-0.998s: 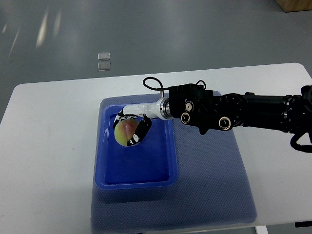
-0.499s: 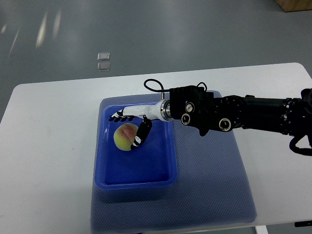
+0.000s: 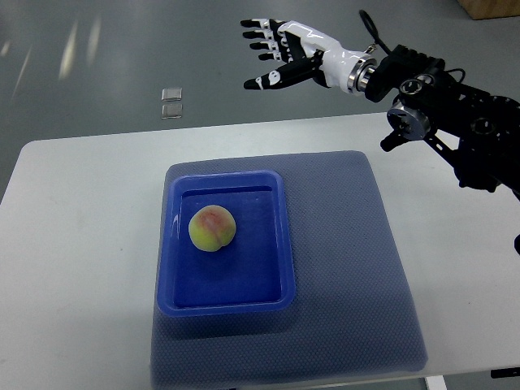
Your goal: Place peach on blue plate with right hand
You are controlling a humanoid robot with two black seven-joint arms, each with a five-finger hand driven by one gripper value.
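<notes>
The white table (image 3: 81, 244) is carrying a blue-grey mat (image 3: 349, 268) that is reaching its near edge, and on the mat's left half the blue plate (image 3: 223, 302), a shallow rectangular tray, is sitting. The right hand (image 3: 280, 53) is hovering high beyond the table's far edge, well apart from the tray, its fingers (image 3: 256, 34) spreading loosely and holding nothing. The peach (image 3: 212, 229) is lying alone inside the plate, towards its far left part, touching only the floor. Judging by this, the placing step is looking finished; what remains seems to be only parking the arm clear. The left arm is not showing.
</notes>
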